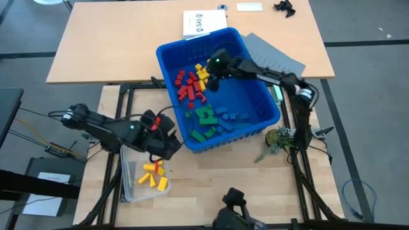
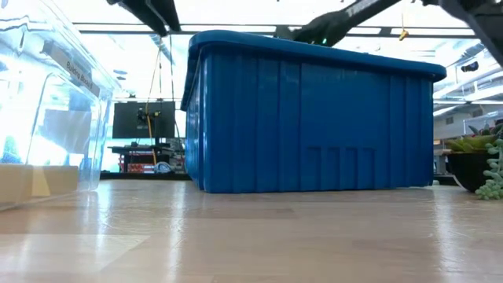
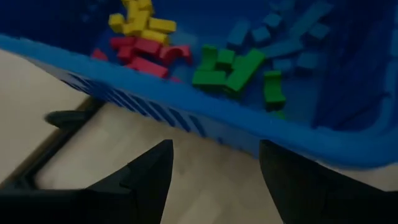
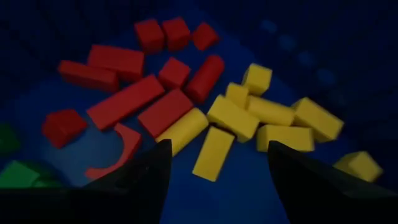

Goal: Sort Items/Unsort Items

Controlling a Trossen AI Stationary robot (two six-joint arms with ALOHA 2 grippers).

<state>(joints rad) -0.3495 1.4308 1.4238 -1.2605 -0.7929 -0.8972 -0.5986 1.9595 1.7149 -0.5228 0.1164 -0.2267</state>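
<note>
The blue bin (image 1: 255, 121) holds the toy blocks in loose groups: red (image 1: 186, 86), yellow (image 1: 202, 73), green (image 1: 206, 118) and blue (image 1: 233, 118). My right gripper (image 1: 213, 82) is inside the bin, open and empty, and hangs over the yellow blocks. In its wrist view (image 4: 214, 149) a yellow block (image 4: 214, 152) lies between the fingertips and below them. My left gripper (image 1: 171, 145) is open and empty, outside the bin by its near left corner. Its wrist view (image 3: 214, 149) shows bare tabletop under it. A clear tub (image 1: 131, 185) on the table holds a few yellow blocks (image 1: 154, 174).
A white sheet (image 1: 204, 23) and a grey slotted divider sheet (image 1: 275, 54) lie behind the bin. A small plant (image 1: 278, 140) stands to the right of the bin. The bin's tall wall (image 2: 314, 118) rises just beyond my left gripper. Bare wood lies near the front edge (image 1: 211, 179).
</note>
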